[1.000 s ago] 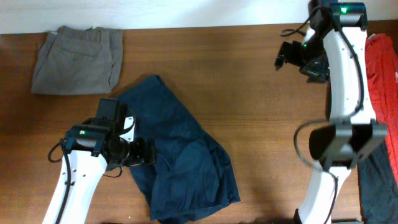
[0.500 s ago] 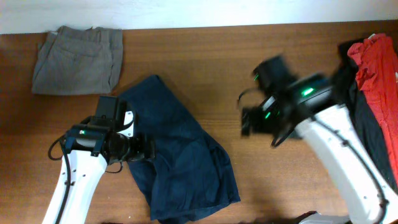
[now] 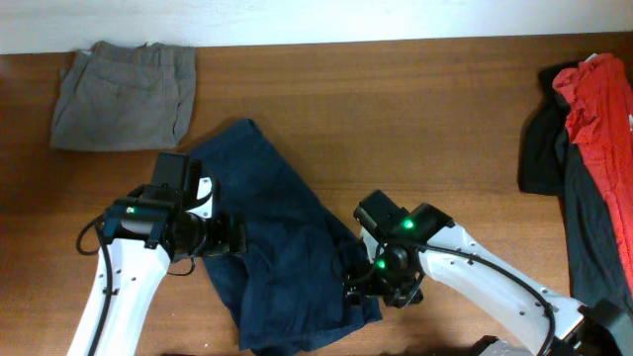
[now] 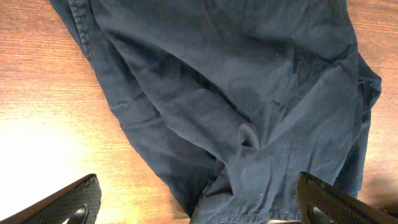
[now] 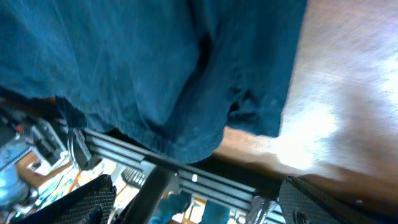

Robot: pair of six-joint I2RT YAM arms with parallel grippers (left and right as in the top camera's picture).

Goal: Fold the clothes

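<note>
Cloth of this kind would handle soft, light and limp, sagging instead of keeping its shape. The navy trousers [image 3: 287,237] lay crumpled on the table [image 3: 415,119], near and left of centre; a hem corner or waistband edge looked the best hold. The left gripper [image 3: 232,240] hovered wide open at their left edge, and the right gripper [image 3: 361,287] stood agape at their near right corner, holding nothing. Grey-khaki trousers [image 3: 124,81] lay at the far left, and a red garment [image 3: 601,109] and black ones [image 3: 542,148] at the right edge, all well apart and obstructing nothing.

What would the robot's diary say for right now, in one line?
left gripper: open, over navy trousers | right gripper: open, at their near edge | grey-khaki trousers: folded, far left | red garment: heaped, right edge
</note>
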